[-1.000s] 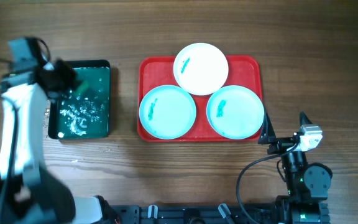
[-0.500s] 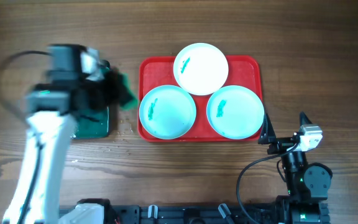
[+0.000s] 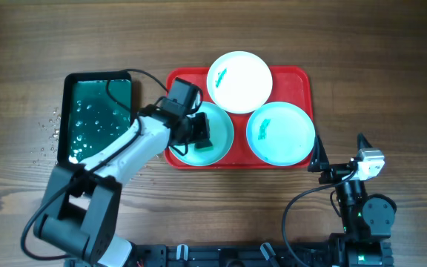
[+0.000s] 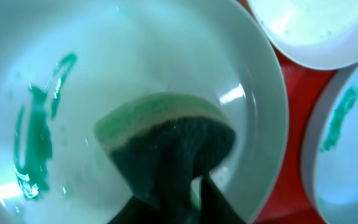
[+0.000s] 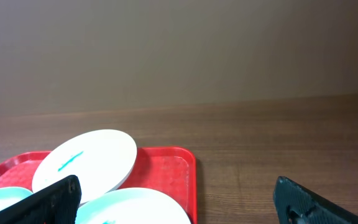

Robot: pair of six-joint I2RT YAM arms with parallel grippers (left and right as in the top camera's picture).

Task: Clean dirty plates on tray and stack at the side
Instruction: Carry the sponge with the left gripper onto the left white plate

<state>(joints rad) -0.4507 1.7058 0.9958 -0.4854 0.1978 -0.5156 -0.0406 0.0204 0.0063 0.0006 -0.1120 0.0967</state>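
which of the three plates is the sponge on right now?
The turquoise plate on the tray's left: the sponge is in it. The white plate and the other turquoise plate have nothing over them.

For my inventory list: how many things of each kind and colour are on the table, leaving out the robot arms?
White plate: 1
Turquoise plates: 2
Red tray: 1
Dark tray: 1
Sponge: 1
Total: 6
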